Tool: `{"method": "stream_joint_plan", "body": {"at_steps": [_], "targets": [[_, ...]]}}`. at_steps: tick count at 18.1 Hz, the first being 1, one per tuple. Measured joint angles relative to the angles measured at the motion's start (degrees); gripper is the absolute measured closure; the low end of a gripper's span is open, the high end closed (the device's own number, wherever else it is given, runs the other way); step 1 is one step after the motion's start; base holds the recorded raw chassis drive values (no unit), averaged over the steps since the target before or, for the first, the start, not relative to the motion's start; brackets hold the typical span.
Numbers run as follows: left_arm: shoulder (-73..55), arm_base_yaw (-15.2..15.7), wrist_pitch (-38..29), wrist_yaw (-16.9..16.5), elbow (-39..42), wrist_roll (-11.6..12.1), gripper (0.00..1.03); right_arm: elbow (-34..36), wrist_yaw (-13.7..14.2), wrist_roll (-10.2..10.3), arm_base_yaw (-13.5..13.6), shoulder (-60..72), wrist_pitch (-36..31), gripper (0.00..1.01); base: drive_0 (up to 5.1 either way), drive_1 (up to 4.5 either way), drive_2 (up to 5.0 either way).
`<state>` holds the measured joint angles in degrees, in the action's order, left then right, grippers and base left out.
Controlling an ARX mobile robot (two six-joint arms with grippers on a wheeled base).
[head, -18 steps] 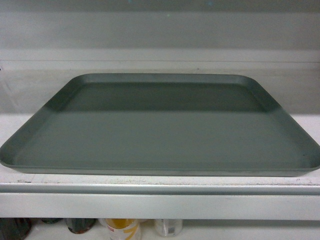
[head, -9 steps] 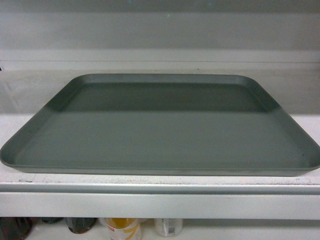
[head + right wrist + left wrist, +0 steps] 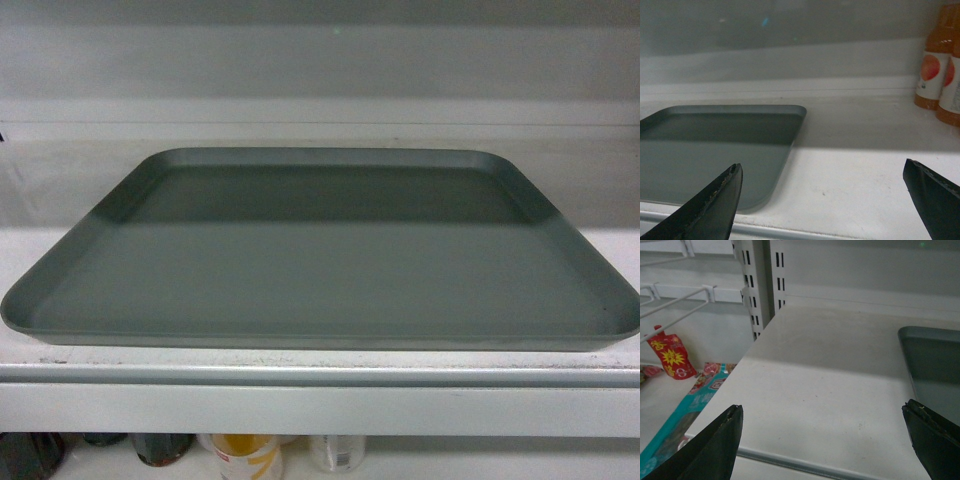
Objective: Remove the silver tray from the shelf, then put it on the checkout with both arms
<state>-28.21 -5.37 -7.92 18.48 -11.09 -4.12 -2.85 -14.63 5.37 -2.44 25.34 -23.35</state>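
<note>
The silver tray (image 3: 320,255) lies flat on the white shelf (image 3: 320,405), filling most of the head view; no gripper shows there. In the left wrist view my left gripper (image 3: 822,412) is open over bare shelf board (image 3: 815,370), with the silver tray's left end (image 3: 935,365) just beyond its right finger. In the right wrist view my right gripper (image 3: 822,170) is open too, its left finger over the silver tray's near right corner (image 3: 715,145), its right finger over bare shelf (image 3: 860,165). Neither gripper holds anything. The checkout is out of view.
Orange bottles (image 3: 940,65) stand at the back right of the shelf. Bottles and cans (image 3: 245,455) sit on the board below. Left of the shelf upright (image 3: 757,285) are wire racks and red and teal snack packets (image 3: 672,357).
</note>
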Motion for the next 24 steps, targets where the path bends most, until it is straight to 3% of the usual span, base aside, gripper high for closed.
{"method": "stream_joint_plan", "body": {"at_steps": [4, 6, 8, 11, 15, 19, 24], "targets": [[-12.2, 3.9, -10.3, -9.2, -1.6, -0.1, 0.05, -2.7, -0.2, -2.5, 4.5, 18.3, -14.5, 0.03, 0.0, 0.0, 0.0], [-21.3, 2.8, -16.5, -12.8, -4.2, -0.2, 0.05, -5.6, 1.5, -3.6, 7.4, 29.9, -20.7, 0.03, 0.0, 0.0, 0.0], [-27.3, 0.9, -18.8, -14.0, -6.5, -0.2, 0.05, -8.9, 2.8, -3.7, 8.7, 37.6, -22.9, 0.03, 0.0, 0.0, 0.0], [-34.1, -1.4, -20.7, -14.0, -9.9, 0.3, 0.05, -13.3, 5.9, -3.2, 11.2, 45.4, -21.0, 0.03, 0.0, 0.0, 0.0], [-41.7, -3.1, -21.9, -14.0, -14.2, 3.0, 0.05, -19.3, 12.2, -1.3, 15.1, 52.4, -18.9, 0.03, 0.0, 0.0, 0.0], [-47.4, -3.1, -21.2, -14.0, -17.0, 4.6, 0.05, -24.9, 18.4, -0.8, 15.5, 61.1, -16.4, 0.03, 0.0, 0.0, 0.0], [-50.4, -3.3, -21.4, -14.1, -19.2, 4.6, 0.05, -31.4, 20.3, 0.7, 15.6, 64.3, -10.3, 0.03, 0.0, 0.0, 0.0]]}}
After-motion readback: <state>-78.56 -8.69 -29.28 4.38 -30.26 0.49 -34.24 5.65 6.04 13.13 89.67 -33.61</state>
